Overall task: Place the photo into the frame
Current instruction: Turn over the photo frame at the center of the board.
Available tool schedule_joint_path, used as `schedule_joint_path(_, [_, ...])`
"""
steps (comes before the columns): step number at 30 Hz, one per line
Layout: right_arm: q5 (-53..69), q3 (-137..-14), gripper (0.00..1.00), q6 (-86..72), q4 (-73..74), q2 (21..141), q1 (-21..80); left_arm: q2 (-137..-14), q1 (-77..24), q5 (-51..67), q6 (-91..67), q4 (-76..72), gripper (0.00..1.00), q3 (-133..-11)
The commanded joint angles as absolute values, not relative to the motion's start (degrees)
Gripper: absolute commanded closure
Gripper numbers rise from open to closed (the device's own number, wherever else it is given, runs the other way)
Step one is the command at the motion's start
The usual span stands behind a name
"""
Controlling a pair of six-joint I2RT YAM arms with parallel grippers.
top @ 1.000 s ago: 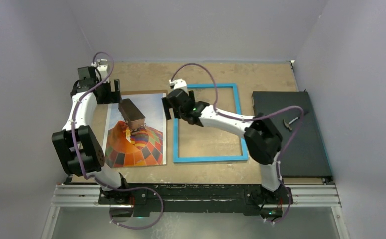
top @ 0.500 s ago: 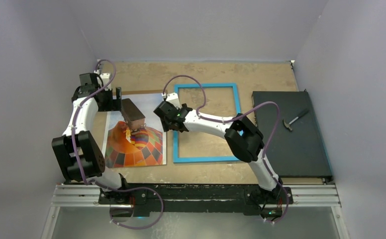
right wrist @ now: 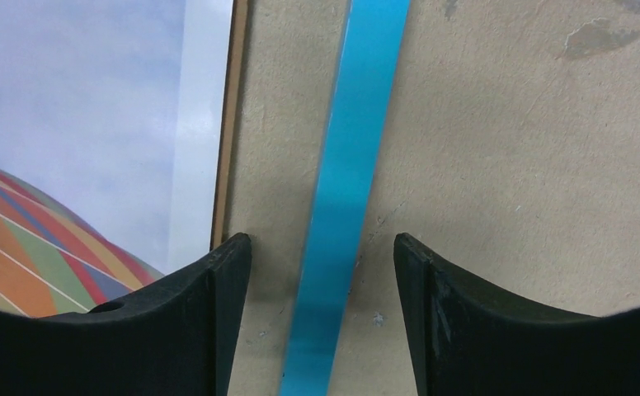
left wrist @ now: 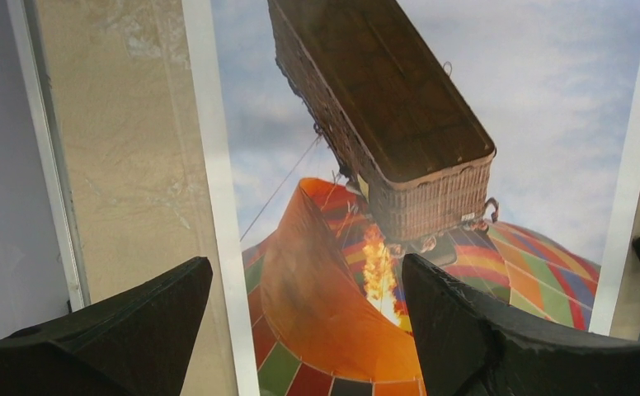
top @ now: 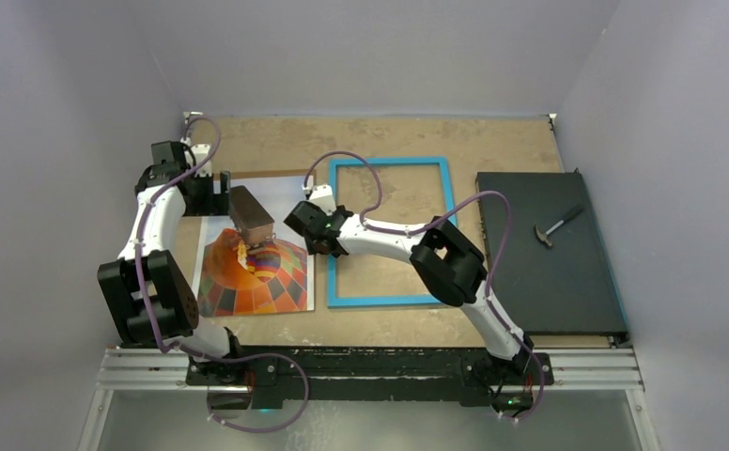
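Right wrist view: the right hand (right wrist: 321, 252), fingers apart, straddles the frame (right wrist: 358, 124) (its left blue rail); the left hand (left wrist: 304, 276), likewise apart, hovers over the photo (left wrist: 548, 107).

The frame (top: 390, 163) is bright blue, the photo (top: 257, 268) orange, multicoloured-checked, pale blue.

A mottled tan bench (top: 492, 141) stands between pale grey walls (top: 389, 56). On its right side lies a flat black board (top: 549, 282). A small hammer (top: 556, 225) rests on the board's far half, its handle angled. A brown backing board (right wrist: 232, 124) shows only as a thin edge. A metal rail (top: 389, 368) runs along the bench's near edge.
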State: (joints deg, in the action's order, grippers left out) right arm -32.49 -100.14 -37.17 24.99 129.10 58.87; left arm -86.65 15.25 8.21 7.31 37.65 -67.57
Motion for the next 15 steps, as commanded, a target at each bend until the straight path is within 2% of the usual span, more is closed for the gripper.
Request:
schedule_joint_path(1, [-35.2, -99.15, 0.35, -39.17, 27.1, 128.83, 59.24, -85.19, 15.32, 7.86, 11.02, 42.55, 0.17, -69.54])
schedule_joint_path(5, [-34.5, -97.69, 0.49, -39.15, 25.04, 128.42, 59.22, -84.74, 15.25, 9.58, 11.33, 43.78, 0.17, -70.38])
schedule_joint_path(10, [-33.94, -101.94, 0.83, -39.12, 27.45, 129.35, 59.23, -85.47, 15.31, 13.67, 8.37, 46.14, 0.18, -72.36])
schedule_joint_path(12, [-33.35, -103.28, 0.94, -39.0, 28.22, 128.76, 59.16, -85.18, 15.32, 15.23, 7.83, 45.81, 0.18, -71.47])
schedule_joint_path(14, [-32.56, -104.63, 1.0, -38.92, 29.09, 127.76, 59.16, -85.21, 15.3, 15.71, 7.35, 45.79, 0.19, -70.95])
schedule_joint_path(15, [-32.18, -105.42, 1.0, -38.92, 29.69, 127.18, 59.27, -85.3, 15.29, 15.95, 7.51, 46.18, 0.19, -70.98])
